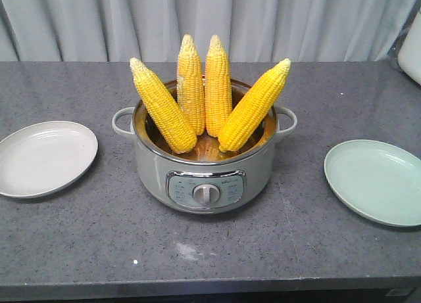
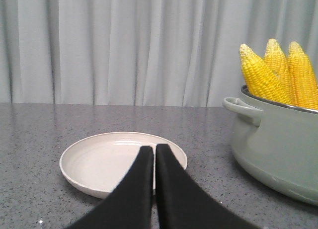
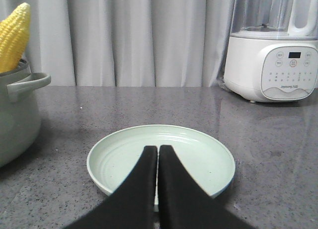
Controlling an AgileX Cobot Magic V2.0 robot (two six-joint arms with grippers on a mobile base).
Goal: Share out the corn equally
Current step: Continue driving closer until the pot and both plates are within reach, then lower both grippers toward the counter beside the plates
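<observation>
Yellow corn [image 1: 218, 86], four cobs, all standing fanned in the grey-green pot [image 1: 151, 171] mid-counter, pale tips up; kernels bumpy, one cob patchy white. White plate [image 1: 39, 158] left, green plate [image 1: 378, 181] right, both bare: nothing shared out yet, two cobs per plate to go.

Left wrist: left gripper [image 2: 154, 150], smooth black, pressed together, low by white plate's near rim, probably not touching.

Right wrist: right gripper [image 3: 158, 149] likewise pressed together over glossy, ringed green plate; white blender [image 3: 271, 65] far right.
</observation>
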